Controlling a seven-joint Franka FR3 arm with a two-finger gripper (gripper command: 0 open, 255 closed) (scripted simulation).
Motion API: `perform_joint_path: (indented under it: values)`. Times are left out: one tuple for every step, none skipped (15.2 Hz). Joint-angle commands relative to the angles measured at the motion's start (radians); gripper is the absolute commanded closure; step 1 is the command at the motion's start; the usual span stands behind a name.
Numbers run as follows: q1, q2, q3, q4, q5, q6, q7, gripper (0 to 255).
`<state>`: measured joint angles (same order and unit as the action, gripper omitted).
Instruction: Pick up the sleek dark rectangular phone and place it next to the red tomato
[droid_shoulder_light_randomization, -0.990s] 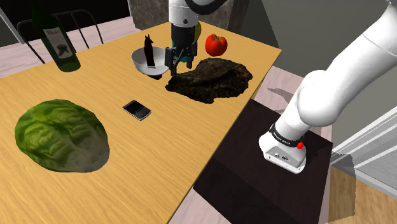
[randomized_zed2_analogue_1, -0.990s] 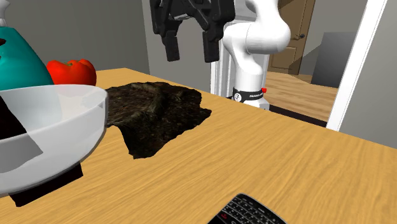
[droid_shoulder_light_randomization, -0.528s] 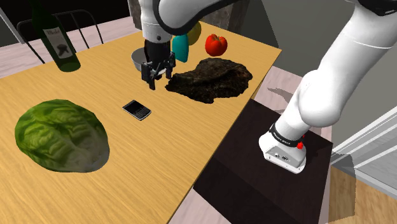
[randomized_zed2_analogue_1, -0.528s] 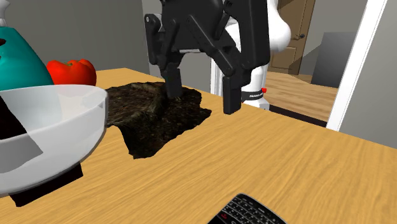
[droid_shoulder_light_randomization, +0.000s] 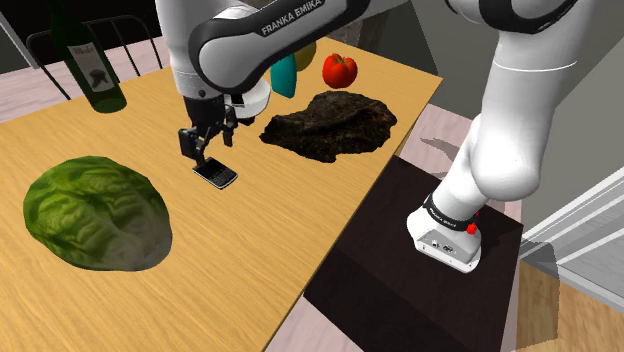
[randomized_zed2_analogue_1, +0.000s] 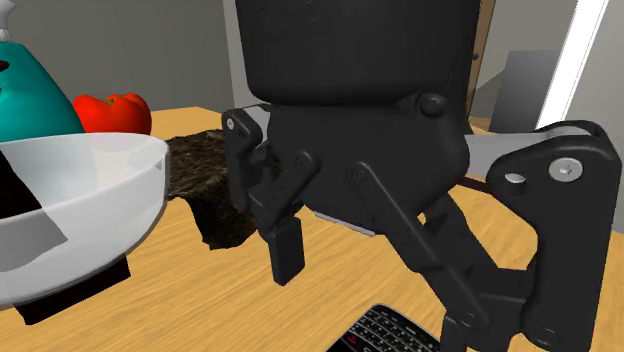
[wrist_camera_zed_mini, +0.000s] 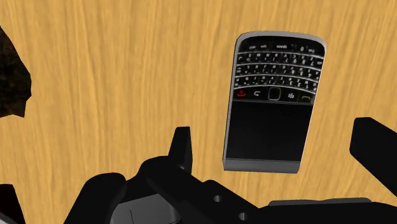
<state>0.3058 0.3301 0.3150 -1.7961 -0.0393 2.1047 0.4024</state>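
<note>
The gripper (wrist_camera_zed_mini: 278, 143) hangs with its black fingers wide apart and nothing clasped. The phone (wrist_camera_zed_mini: 273, 102) lies flat on the wooden table (droid_shoulder_light_randomization: 250, 230) just beneath, keypad up, in the gap and about midway between the fingers. A good grasp likely means centring over the phone, dropping straight down, and closing across its narrow width, low enough to catch the thin edges. In the shoulder view the hand points down over the table's middle, and the white arm arches over from the stand at lower right. The tomato (droid_shoulder_light_randomization: 339, 69) sits at the far edge, well apart, beyond a dark lumpy mass (droid_shoulder_light_randomization: 330, 122).
</note>
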Motion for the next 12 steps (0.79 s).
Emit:
perform_joint_path:
  values:
    - [0.017,0.049,0.000,0.045,-0.020,0.003,0.008,0]
    - [0.018,0.054,-0.001,0.039,-0.022,0.015,0.010,0]
    - [0.019,0.060,-0.002,0.034,-0.024,0.026,0.011,0]
    - [0.020,0.066,-0.003,0.028,-0.027,0.037,0.012,0]
    - [0.021,0.072,-0.003,0.023,-0.029,0.048,0.014,0]
    - [0.022,0.078,-0.004,0.018,-0.031,0.059,0.015,0]
    - [0.024,0.085,-0.005,0.013,-0.033,0.070,0.016,0]
    - [0.026,0.095,-0.007,0.006,-0.037,0.087,0.019,0]
    - [0.026,0.095,-0.007,0.006,-0.037,0.087,0.019,0]
    - [0.026,0.095,-0.007,0.006,-0.037,0.087,0.019,0]
    - [0.026,0.095,-0.007,0.006,-0.037,0.087,0.019,0]
    - [0.026,0.095,-0.007,0.006,-0.037,0.087,0.019,0]
